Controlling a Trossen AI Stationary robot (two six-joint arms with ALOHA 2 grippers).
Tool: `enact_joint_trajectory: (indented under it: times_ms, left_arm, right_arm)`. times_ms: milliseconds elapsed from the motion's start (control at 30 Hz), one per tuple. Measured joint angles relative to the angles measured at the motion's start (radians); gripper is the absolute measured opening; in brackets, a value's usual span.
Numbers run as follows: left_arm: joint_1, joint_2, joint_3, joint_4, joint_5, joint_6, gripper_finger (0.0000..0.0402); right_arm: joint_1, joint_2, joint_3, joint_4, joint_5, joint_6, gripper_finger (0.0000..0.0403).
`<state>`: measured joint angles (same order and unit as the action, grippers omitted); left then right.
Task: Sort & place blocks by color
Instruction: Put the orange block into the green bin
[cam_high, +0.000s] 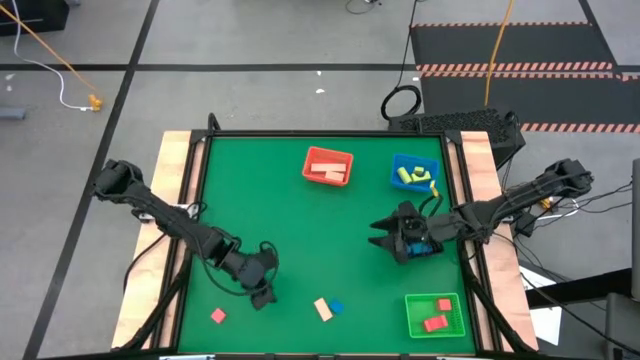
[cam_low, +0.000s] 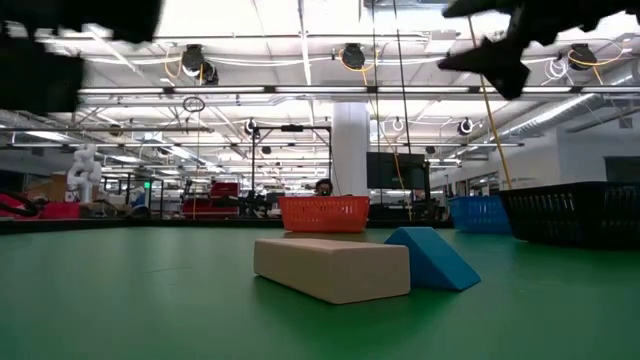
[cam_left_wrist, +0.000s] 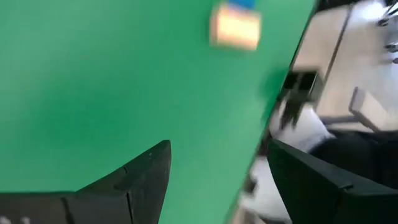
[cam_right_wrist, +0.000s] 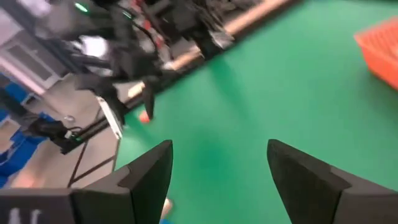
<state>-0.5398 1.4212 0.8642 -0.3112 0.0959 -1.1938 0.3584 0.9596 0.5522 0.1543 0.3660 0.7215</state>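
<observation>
Three loose blocks lie flat on the green table near its near edge: a pink-red block (cam_high: 218, 316), a pale wood bar (cam_high: 323, 309) (cam_low: 332, 268) and a blue wedge (cam_high: 336, 306) (cam_low: 432, 257) right beside the bar. My left gripper (cam_high: 262, 290) (cam_left_wrist: 217, 180) is open, above the table between the pink block and the wood bar (cam_left_wrist: 235, 29). My right gripper (cam_high: 385, 238) (cam_right_wrist: 219, 162) is open too, hovering right of the table's middle and pointing left, with the pink block (cam_right_wrist: 144, 116) far ahead of it. Neither gripper holds anything.
An orange-red tray (cam_high: 328, 166) (cam_low: 323, 213) holds pale bars. A blue tray (cam_high: 415, 174) (cam_low: 478, 212) holds yellow-green blocks, and a green tray (cam_high: 435, 314) at the near right corner holds red blocks. Bare green table (cam_high: 300, 240) lies between the arms.
</observation>
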Motion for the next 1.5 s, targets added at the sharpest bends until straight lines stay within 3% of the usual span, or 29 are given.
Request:
enact_joint_trajectory:
  times_ms: [200, 467, 700, 900, 1133, 1500]
  left_arm:
    - [-0.129, 0.000, 0.000, -0.107, 0.053, -0.367, 0.0264]
    - [-0.305, 0.000, 0.000, -0.241, 0.053, -0.794, 0.0264]
    - [-0.392, 0.007, 0.000, -0.357, 0.052, -1.032, 0.0261]
    - [-0.397, 0.092, 0.000, -0.354, 0.144, -1.052, 0.0221]
    - [-0.397, 0.154, 0.000, -0.325, 0.134, -1.023, 0.0167]
    - [-0.391, 0.190, 0.005, -0.304, 0.117, -0.998, 0.0159]
  right_arm:
    - [-0.002, 0.098, 0.000, 0.132, 0.000, -0.135, 0.0251]
    - [-0.004, 0.202, 0.000, 0.133, -0.001, -0.137, 0.0251]
    - [-0.004, 0.220, 0.000, 0.134, -0.005, -0.133, 0.0251]
    - [-0.004, 0.220, 0.000, 0.134, -0.005, -0.137, 0.0251]
    - [-0.004, 0.220, 0.000, 0.149, -0.005, -0.157, 0.0251]
    - [-0.004, 0.219, 0.000, 0.178, -0.006, -0.158, 0.0251]
